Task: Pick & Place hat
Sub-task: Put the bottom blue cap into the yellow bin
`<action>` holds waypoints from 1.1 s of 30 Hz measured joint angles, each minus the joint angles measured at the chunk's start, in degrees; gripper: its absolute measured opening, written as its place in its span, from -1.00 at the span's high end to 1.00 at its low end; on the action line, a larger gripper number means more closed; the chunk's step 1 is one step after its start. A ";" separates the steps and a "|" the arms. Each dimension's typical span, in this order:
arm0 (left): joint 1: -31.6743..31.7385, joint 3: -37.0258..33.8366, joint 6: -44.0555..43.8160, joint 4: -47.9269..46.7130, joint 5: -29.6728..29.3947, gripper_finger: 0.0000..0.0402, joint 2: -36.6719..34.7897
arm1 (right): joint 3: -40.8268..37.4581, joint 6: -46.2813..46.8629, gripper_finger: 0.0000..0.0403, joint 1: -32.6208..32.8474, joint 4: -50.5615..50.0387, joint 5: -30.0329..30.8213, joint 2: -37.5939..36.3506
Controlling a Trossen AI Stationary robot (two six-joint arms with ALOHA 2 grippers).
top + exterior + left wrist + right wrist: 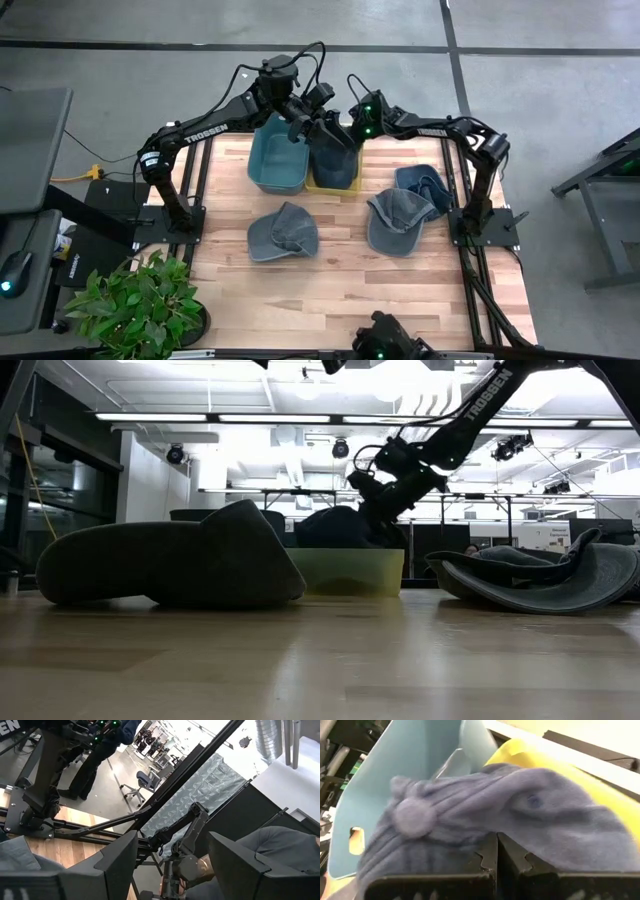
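You see the desk (300, 290), made of pale wooden planks with visible grain, and I take the yellow bin (333, 183) at its far side as the landmark. This bin is of smooth plastic with straight walls; touching its left wall stands a blue bin (277, 165) of the same kind, with a cut handle hole.

A soft blue hat (520, 815) of ribbed fabric, with a round button on the crown, lies in the yellow bin and bulges over its rim. The right gripper (496, 855) is at this hat, its dark toothed fingers pressed together on the cloth.

The left gripper (300, 122) is above the two bins, its fingers standing wide apart and holding nothing.

Three more hats, limp and rounded, lie in front of the yellow bin: one (283, 232) to the left, two (398, 220) (422, 181) to the right.
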 joint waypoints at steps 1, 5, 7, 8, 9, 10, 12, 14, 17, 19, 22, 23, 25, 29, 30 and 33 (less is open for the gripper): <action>0.00 0.00 0.00 -0.01 0.00 -0.17 0.00 | 0.00 -0.05 1.00 -0.30 -0.18 -0.01 0.00; 0.02 0.00 0.00 -0.02 0.00 -0.17 0.00 | 0.00 -1.69 1.00 -1.61 -1.94 0.39 0.00; 0.00 0.00 0.00 -0.02 0.00 -0.17 0.00 | 0.00 -2.45 1.00 -2.18 -2.29 0.50 0.00; 0.01 0.00 -0.01 -0.02 0.00 -0.17 0.00 | 0.00 -2.74 1.00 -2.49 -2.39 0.46 0.00; 0.00 0.00 0.00 -0.02 0.00 -0.17 0.00 | 0.00 -3.27 1.00 -2.81 -2.37 0.28 0.00; 0.00 0.00 0.00 -0.02 0.00 -0.17 0.00 | 0.00 -3.69 1.00 -3.18 -2.36 0.11 0.00; 0.00 0.00 0.00 -0.02 0.00 -0.17 0.00 | 0.00 -4.43 1.00 -4.02 -2.40 0.09 -0.03; 0.02 0.00 0.00 -0.02 -0.02 -0.17 0.00 | 0.00 -5.06 1.00 -4.84 -2.81 0.22 -0.58; 0.00 0.00 0.00 -0.02 -0.24 -0.17 0.00 | 0.00 -6.62 1.00 -6.10 -2.71 0.52 -2.17; 0.00 0.00 -0.02 -0.04 -0.35 -0.17 0.00 | 0.00 -7.53 1.00 -6.85 -3.16 0.51 -3.63; 0.02 0.00 -0.02 -0.08 -0.37 -0.17 0.00 | 0.02 -9.88 1.00 -7.65 -8.44 -0.06 -5.93; 0.01 0.00 -0.02 -0.12 -0.37 -0.17 0.00 | 0.02 -11.48 1.00 -7.75 -11.57 0.00 -6.66; 0.01 0.00 -0.02 -0.15 -0.37 -0.17 0.00 | 0.02 -15.68 1.00 -7.68 -17.91 0.00 -8.00; 0.00 0.00 -0.02 -0.15 -0.37 -0.17 0.00 | 0.02 -24.74 1.00 -7.01 -25.27 0.01 -9.19; 0.02 0.00 -0.02 -0.17 -0.47 -0.17 0.00 | 0.02 -26.53 1.00 -6.88 -25.88 -0.09 -9.20; 0.00 0.00 -0.02 -0.17 -1.14 -0.17 0.00 | -0.12 -30.60 1.00 -6.11 -26.53 0.82 -9.20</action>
